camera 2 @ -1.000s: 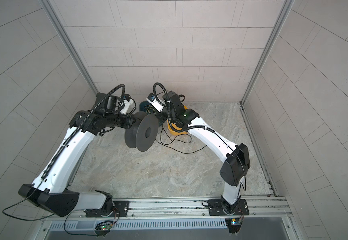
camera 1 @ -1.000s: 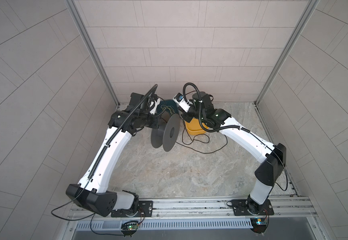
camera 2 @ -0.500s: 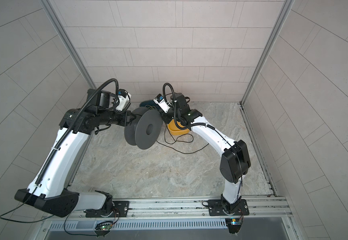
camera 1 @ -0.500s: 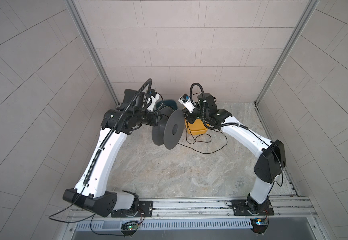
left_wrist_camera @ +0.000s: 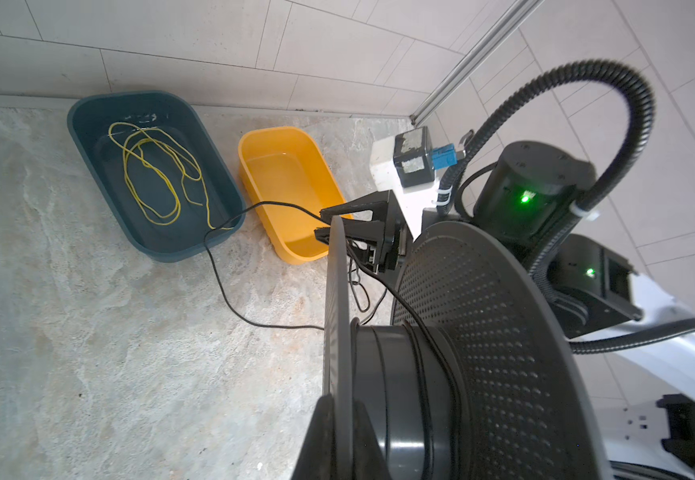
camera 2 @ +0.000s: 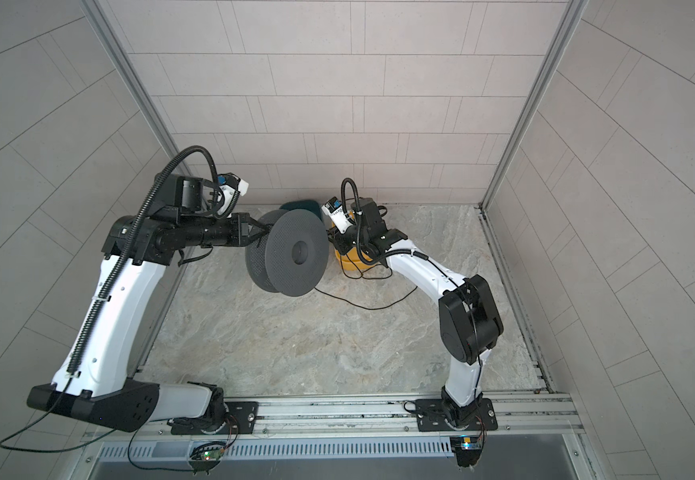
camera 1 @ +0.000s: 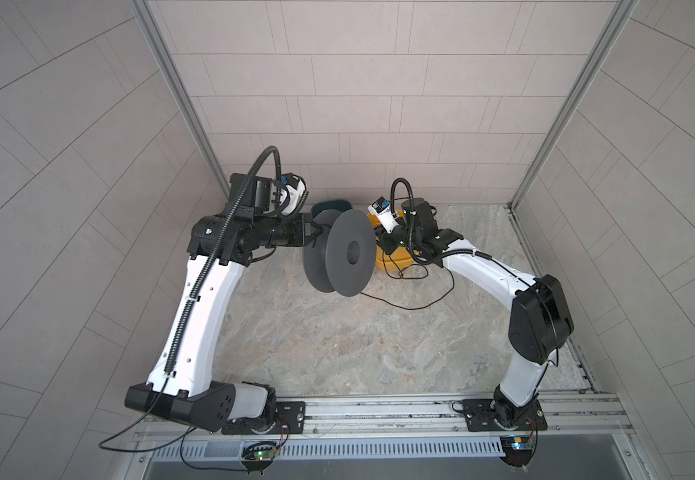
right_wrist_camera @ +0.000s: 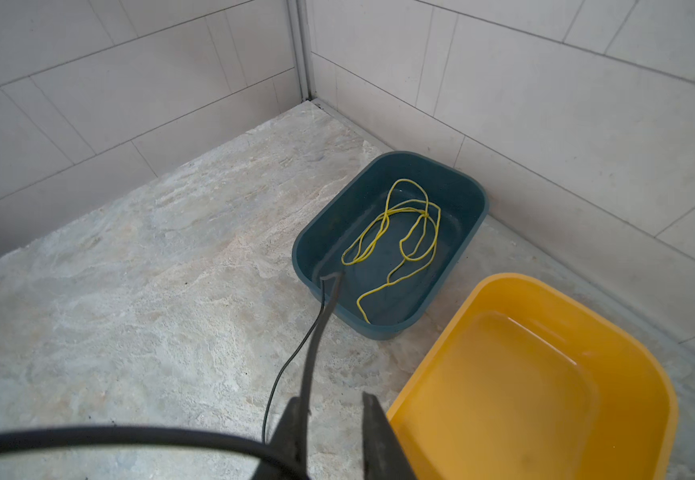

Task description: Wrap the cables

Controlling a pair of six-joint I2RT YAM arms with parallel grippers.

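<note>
Left wrist view: the left gripper (left_wrist_camera: 342, 405) clamps a flange of the grey spool (left_wrist_camera: 483, 332) above the floor; the right gripper (left_wrist_camera: 329, 226) has its jaws apart, the black cable (left_wrist_camera: 221, 286) running past its fingers.

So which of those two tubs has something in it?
The dark teal tub: a thin yellow cord lies looped inside it. The yellow tub beside it looks empty.
</note>
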